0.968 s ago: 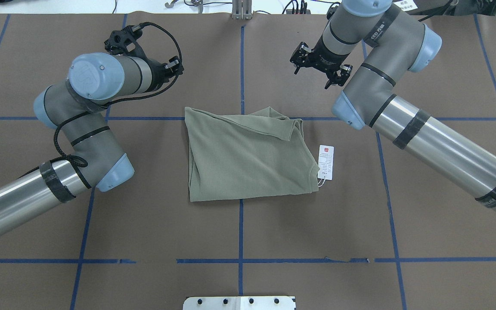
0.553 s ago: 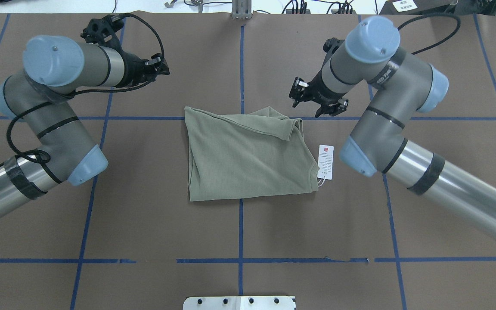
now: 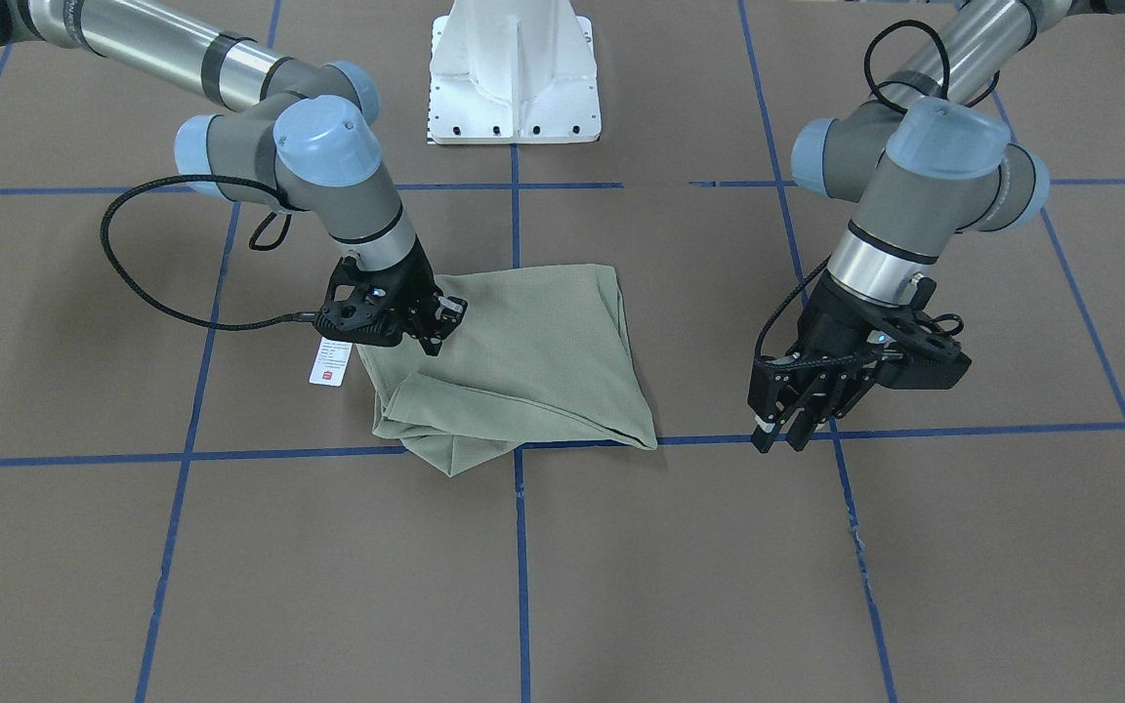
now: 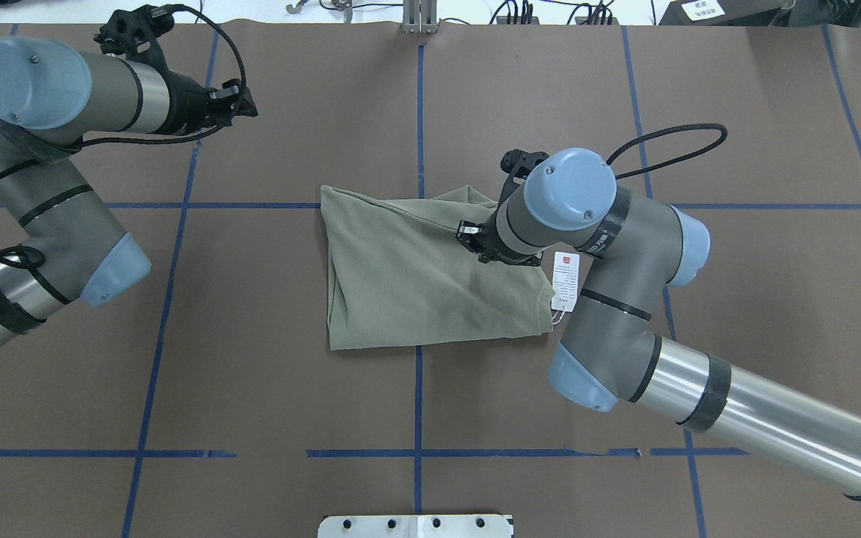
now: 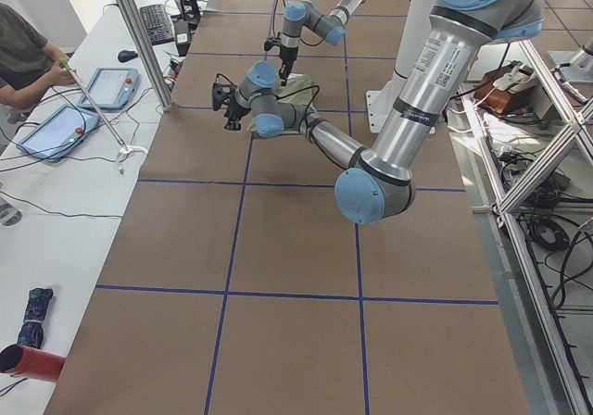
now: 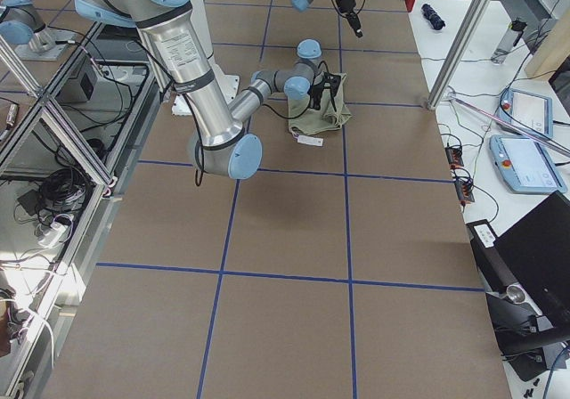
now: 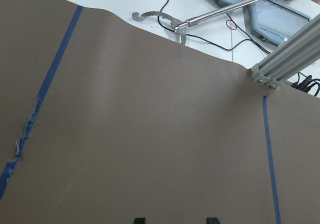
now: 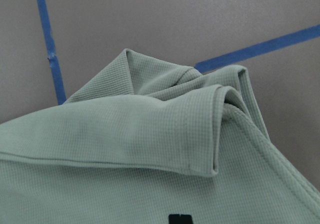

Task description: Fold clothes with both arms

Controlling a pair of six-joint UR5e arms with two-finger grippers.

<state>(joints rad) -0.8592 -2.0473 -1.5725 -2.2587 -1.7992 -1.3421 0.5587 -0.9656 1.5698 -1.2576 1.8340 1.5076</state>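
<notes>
Since the sage-green long-sleeve knit shirt (image 4: 430, 276) already lies as a rough rectangle in the middle of the brown paper-covered worktop (image 4: 251, 373), with no sleeve sticking out, you're well into the fold, by my read. It isn't clean yet. A flap runs slantwise across the far edge, and the far right corner (image 8: 220, 109) is bunched into a rolled lump. The white card hang tag (image 4: 566, 280) lies on the worktop, touching the shirt's right edge.

The right arm's black two-finger claw (image 3: 437, 327) is down at the shirt's right part, next to that lump. Its wrist view shows a single dark tip at centre, so it reads as clenched with no cloth pinched that I can see. I can't tell if it touches the fabric.

The left arm's black two-finger claw (image 3: 782, 439) hangs over bare worktop, well apart from the shirt. It's released, with two tips spread in its wrist view and nothing between them.

What's likely left for you is to flatten or re-lay the bunched corner and square the edges. One more fold-over with both arms may follow.
</notes>
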